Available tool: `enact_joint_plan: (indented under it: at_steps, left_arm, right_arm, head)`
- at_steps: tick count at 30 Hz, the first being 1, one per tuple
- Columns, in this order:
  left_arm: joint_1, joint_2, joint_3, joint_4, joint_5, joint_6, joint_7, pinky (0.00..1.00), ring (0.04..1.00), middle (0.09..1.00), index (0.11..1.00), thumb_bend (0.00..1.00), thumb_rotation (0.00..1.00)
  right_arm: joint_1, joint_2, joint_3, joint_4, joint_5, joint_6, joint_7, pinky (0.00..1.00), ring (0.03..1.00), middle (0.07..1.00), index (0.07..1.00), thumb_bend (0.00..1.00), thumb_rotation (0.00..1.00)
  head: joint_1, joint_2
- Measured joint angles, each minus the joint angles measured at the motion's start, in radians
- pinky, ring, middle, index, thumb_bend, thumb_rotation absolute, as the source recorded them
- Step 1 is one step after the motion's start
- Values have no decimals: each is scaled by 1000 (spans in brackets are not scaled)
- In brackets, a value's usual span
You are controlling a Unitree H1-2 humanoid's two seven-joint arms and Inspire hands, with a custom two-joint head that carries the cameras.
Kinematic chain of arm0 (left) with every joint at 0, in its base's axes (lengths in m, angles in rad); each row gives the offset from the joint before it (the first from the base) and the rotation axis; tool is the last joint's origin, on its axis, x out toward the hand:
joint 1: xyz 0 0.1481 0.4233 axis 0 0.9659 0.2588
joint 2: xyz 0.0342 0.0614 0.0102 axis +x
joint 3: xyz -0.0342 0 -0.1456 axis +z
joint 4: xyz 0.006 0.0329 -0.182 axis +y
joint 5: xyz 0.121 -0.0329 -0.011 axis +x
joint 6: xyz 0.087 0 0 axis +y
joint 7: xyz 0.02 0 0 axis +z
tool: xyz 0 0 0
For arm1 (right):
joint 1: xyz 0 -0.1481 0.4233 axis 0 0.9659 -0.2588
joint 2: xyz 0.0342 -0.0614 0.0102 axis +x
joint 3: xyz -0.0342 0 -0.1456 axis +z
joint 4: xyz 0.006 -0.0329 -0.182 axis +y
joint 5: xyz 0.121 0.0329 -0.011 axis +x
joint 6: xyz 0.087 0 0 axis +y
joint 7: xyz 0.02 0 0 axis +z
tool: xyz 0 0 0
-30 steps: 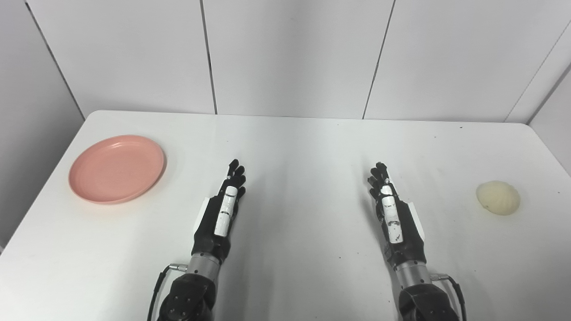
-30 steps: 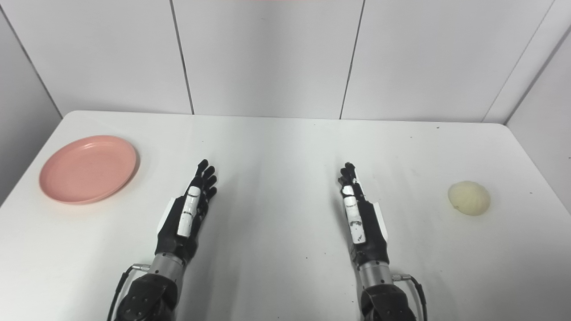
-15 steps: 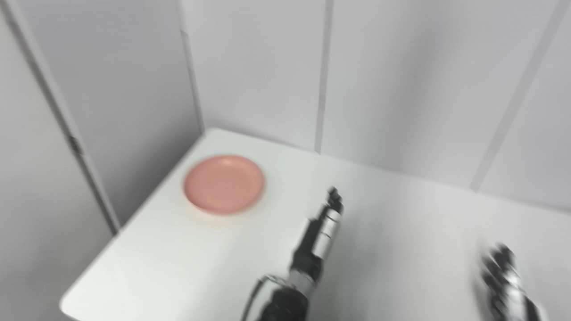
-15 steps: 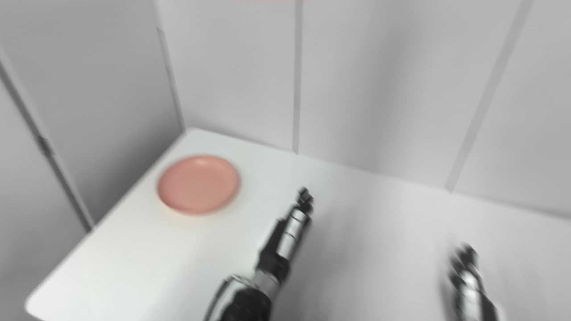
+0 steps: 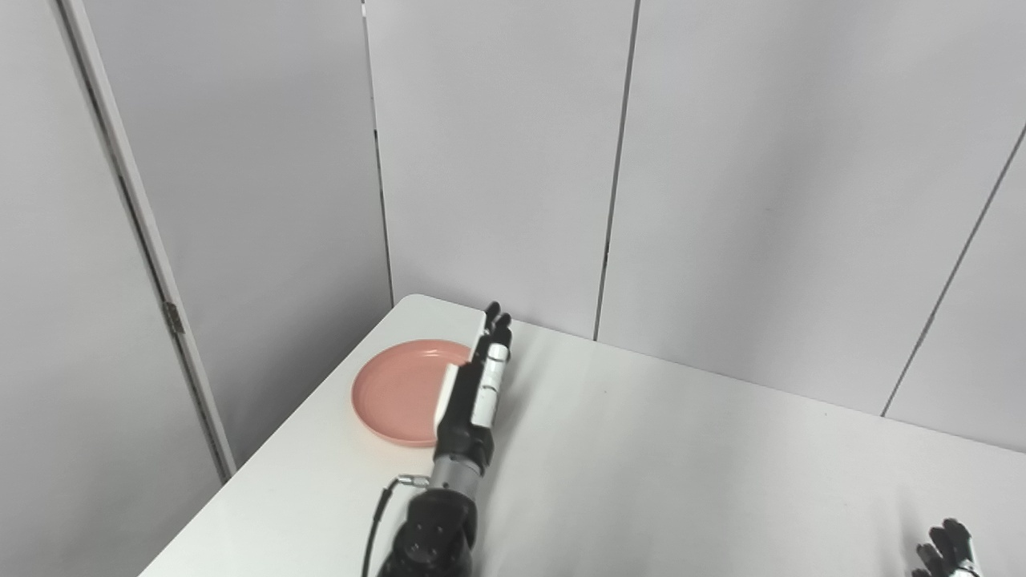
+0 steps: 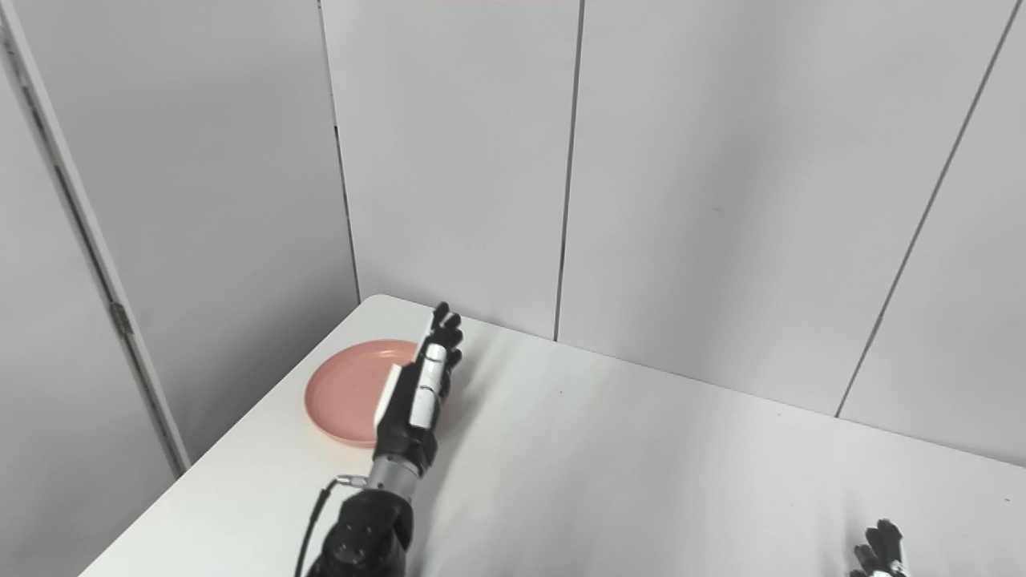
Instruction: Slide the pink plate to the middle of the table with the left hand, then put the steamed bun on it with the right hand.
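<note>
The pink plate (image 5: 397, 389) lies near the far left corner of the white table (image 5: 681, 449). My left hand (image 5: 474, 385) is open, fingers straight and pointing away, over the plate's right rim; I cannot tell whether it touches. It also shows in the right eye view (image 6: 421, 389) beside the plate (image 6: 345, 393). Only the fingertips of my right hand (image 5: 946, 549) show at the bottom right edge, apart and empty. The steamed bun is out of view.
Grey wall panels (image 5: 497, 160) stand close behind the table. A hinged panel (image 5: 172, 316) stands to the left of the table's left edge.
The camera has swung left and up, so the whole picture shifted. My left hand has reached forward and left to the plate's right rim. The bun has gone out of view.
</note>
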Motion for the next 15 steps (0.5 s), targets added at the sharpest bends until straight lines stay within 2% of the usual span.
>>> enact_joint_plan:
  at_steps: [2, 5, 10, 15]
  left_arm:
    - [-4, 13, 22, -16, -18, 11, 2, 1000, 995, 975, 976, 731, 1000]
    - [-7, 40, 57, -37, -40, 34, 4, 1000, 956, 941, 940, 735, 1000]
    - [-26, 96, 136, 6, -51, 30, 48, 974, 878, 858, 870, 713, 1000]
    - [-47, 134, 192, 101, -67, -35, 89, 926, 841, 822, 832, 709, 1000]
  right_arm:
    - [-1, 0, 0, 0, 2, -1, 0, 1000, 1000, 1000, 1000, 112, 1000]
    - [-2, 0, -1, 3, 2, -5, 0, 1000, 1000, 1000, 1000, 107, 1000]
    - [-4, -1, -3, 7, 2, -6, 0, 1000, 1000, 1000, 1000, 97, 1000]
    - [-9, -1, -4, 13, 1, -6, 0, 1000, 1000, 1000, 1000, 98, 1000]
  head:
    - [2, 3]
    - [2, 6]
    - [6, 12]
    - [9, 14]
